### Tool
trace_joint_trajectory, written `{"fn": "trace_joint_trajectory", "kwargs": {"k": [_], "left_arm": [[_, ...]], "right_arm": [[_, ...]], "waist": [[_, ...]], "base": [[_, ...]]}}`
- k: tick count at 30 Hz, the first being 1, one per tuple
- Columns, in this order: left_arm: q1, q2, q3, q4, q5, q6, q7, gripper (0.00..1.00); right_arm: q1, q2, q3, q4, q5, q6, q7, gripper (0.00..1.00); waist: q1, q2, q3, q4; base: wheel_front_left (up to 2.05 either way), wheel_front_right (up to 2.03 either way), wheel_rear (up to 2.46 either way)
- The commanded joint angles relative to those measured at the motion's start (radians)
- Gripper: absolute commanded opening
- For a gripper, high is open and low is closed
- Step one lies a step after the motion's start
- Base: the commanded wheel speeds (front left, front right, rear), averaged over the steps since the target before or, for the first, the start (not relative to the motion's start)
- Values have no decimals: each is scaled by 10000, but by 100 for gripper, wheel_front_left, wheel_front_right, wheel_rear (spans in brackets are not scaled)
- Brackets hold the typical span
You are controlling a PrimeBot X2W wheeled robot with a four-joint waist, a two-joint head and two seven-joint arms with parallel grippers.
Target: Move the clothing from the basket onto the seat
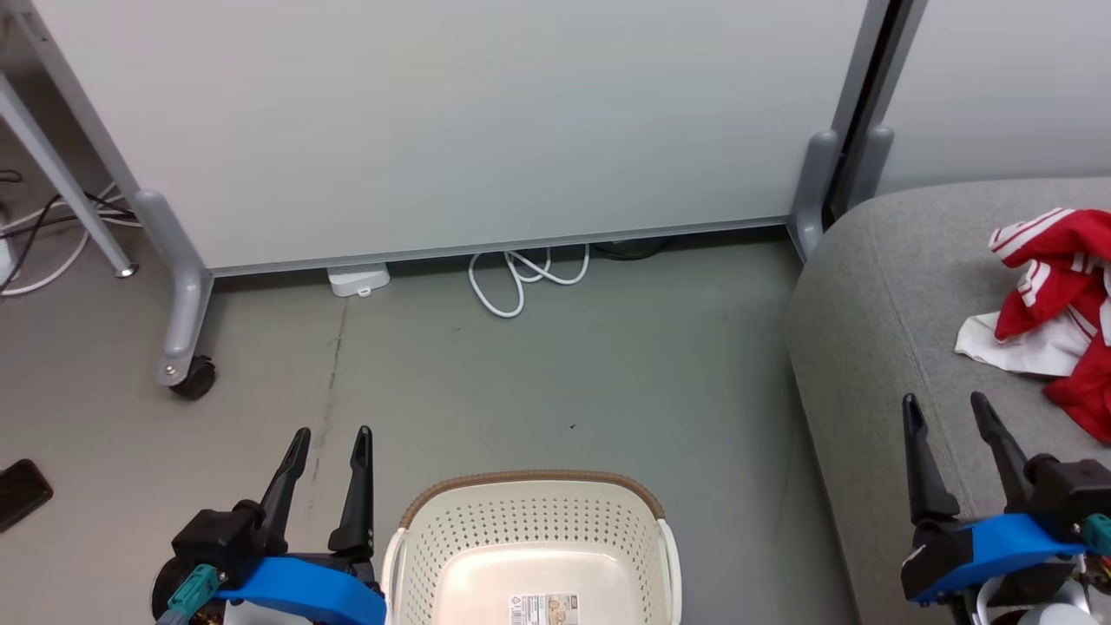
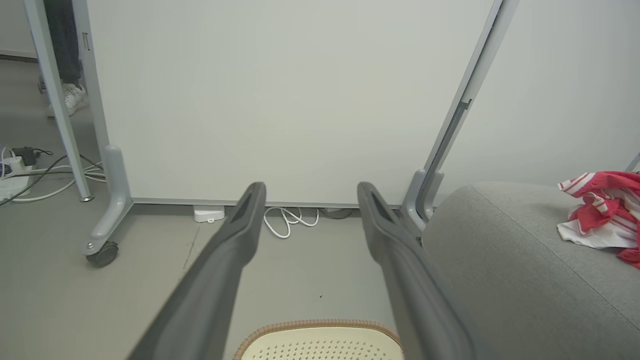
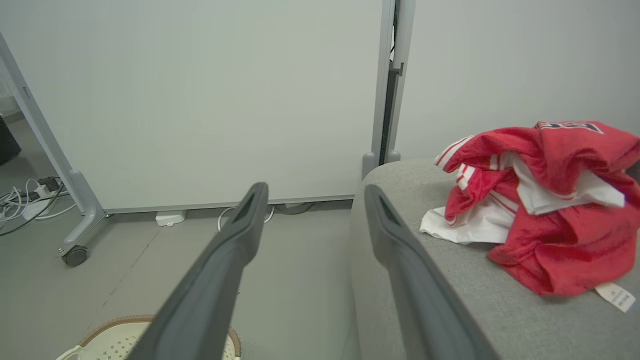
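Head view: clothing (image 1: 1055, 295) on seat (image 1: 868, 330), looks soft, light, pinch a fold; basket (image 1: 529, 478) probably empty; left gripper (image 1: 333, 431), right gripper (image 1: 944, 399) open.

You could see the red clothing (image 1: 1055, 299) lying in a crumpled heap on top of the big grey seat (image 1: 868, 347). It was bright red with white stripes, and a small white tag (image 3: 615, 296) stuck out. The cream basket (image 1: 529, 521), with little holes and a brown rim, stood upright on the floor (image 1: 521, 373), near the seat but not touching it. Its smooth bottom showed a sticker (image 1: 543, 608).
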Motion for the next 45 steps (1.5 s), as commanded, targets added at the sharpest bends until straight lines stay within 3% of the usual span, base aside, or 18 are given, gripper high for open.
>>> {"fn": "trace_joint_trajectory", "kwargs": {"k": [1,29,30,39,45], "left_arm": [[22,60,82,86,15,-16,-48,100],[-57,162,93,328,-162,-17,-49,100],[14,100,116,373,-133,0,3,0],[705,-171,26,1128,-151,2,57,0],[611,-226,264,958,-1172,1,348,0]], "right_arm": [[231,5,45,-83,87,6,-92,100],[493,9,322,266,716,6,-392,100],[438,4,314,277,681,0,-328,0],[638,134,314,1170,724,0,-202,0],[521,123,301,1163,1945,0,26,0]], "waist": [[1,-1,-100,142],[1,-1,76,222],[2,-1,79,222],[2,-1,80,218],[2,-1,67,190]], "base": [[0,0,0],[0,0,0],[0,0,0],[0,0,0],[0,0,0]]}}
